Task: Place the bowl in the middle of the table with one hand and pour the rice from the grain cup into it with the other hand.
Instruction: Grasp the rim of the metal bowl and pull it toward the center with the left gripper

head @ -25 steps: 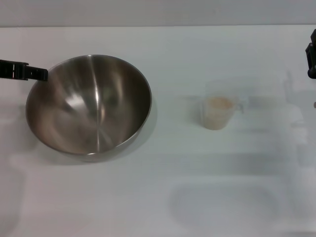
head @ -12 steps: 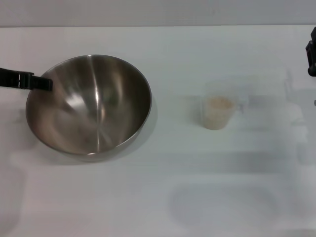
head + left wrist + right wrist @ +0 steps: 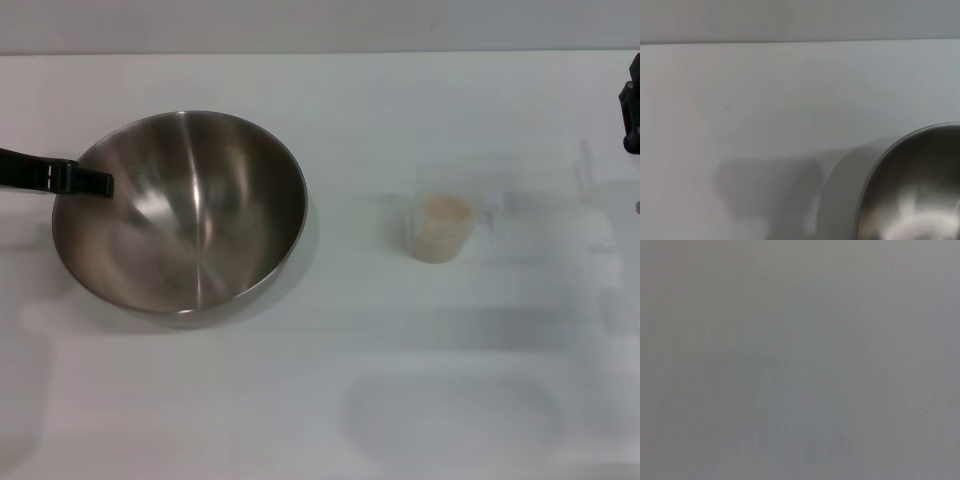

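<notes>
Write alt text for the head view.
A large steel bowl sits left on the white table, the left claw reaching over its left rim. A small clear grain cup of rice stands to the right; the right claw waits at the right edge.

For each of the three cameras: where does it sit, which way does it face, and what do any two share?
Head view: high, looking down on the table, bowl, grain cup with rice; left gripper at the bowl's rim, right gripper at the edge.
Left wrist view: low, facing the bowl; no fingers.
Right wrist view: blank surface only.
Shared: head and left wrist see the bowl.
</notes>
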